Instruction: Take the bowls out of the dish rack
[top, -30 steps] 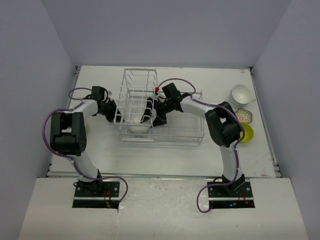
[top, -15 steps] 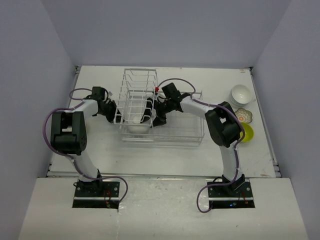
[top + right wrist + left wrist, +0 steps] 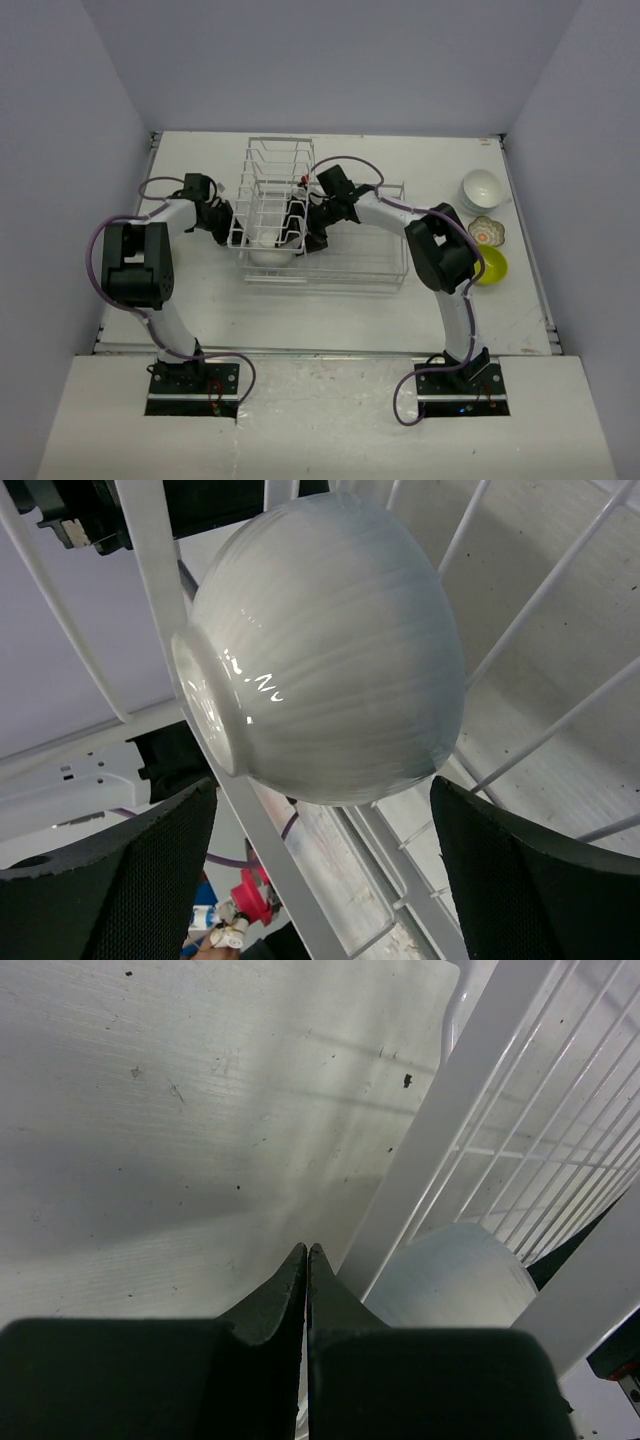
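- Top external view: the dish rack (image 3: 345, 262) stands mid-tabletop (image 3: 200, 290), its taller slotted section at the left end.
- A white bowl (image 3: 266, 251) sits low in that slotted section.
- The left pincer (image 3: 230, 226) is at the rack's outer left side; the right pincer (image 3: 293, 235) reaches into the rack from the right, next to the bowl.
- Well apart, at the tabletop's right edge, lie stacked white bowls (image 3: 482, 187), a patterned bowl (image 3: 487, 231) and a lime-yellow bowl (image 3: 493, 266).
- Left wrist view: the left pincer's fingers are pressed tight together with nothing between them, just beside a white rack bar.
- The white bowl shows behind the wires, inside the rack.
- Right wrist view: the right pincer stands wide, one finger on each side of the white bowl.
- The bowl sits upside down among the wires, foot ring toward the camera.
- Whether the fingers touch the bowl cannot be told.
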`<move>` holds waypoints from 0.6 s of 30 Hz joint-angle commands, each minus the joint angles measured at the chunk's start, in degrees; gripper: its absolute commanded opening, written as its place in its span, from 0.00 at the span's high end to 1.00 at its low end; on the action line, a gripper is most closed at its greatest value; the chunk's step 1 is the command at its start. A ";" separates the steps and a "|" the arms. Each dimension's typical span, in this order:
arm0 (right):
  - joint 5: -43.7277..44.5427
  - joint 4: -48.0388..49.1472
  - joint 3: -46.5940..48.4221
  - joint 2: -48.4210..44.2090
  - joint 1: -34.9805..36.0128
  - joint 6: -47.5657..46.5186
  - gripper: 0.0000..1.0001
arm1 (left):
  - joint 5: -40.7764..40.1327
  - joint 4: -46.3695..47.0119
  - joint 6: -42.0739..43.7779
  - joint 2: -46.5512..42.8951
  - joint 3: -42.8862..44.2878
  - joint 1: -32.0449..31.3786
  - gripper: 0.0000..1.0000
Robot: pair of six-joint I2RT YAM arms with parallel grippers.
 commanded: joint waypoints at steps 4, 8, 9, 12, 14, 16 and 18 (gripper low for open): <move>-0.44 -0.99 1.42 1.65 0.53 -1.88 0.11 | 3.45 2.20 -1.18 0.58 0.01 -0.27 1.00; -0.79 -0.55 1.94 2.79 0.62 -2.06 0.11 | 3.37 2.37 -1.27 0.67 -0.16 -0.27 1.00; -1.05 -0.29 2.12 3.06 0.62 -2.06 0.11 | 3.28 2.28 -1.18 0.67 -0.16 -0.27 1.00; -1.40 1.11 2.29 3.32 0.62 -1.62 0.11 | 3.28 2.28 -1.18 0.76 -0.16 -0.27 1.00; -1.50 1.73 2.29 3.32 0.62 -0.92 0.13 | 3.10 2.37 -1.27 0.84 -0.16 -0.27 1.00; -1.85 3.48 1.68 3.06 0.62 -0.39 0.15 | 3.10 2.37 -1.18 1.11 -0.16 -0.27 1.00; -1.67 6.02 0.81 2.01 0.62 0.22 0.18 | 3.10 2.37 -1.27 1.20 -0.16 -0.27 1.00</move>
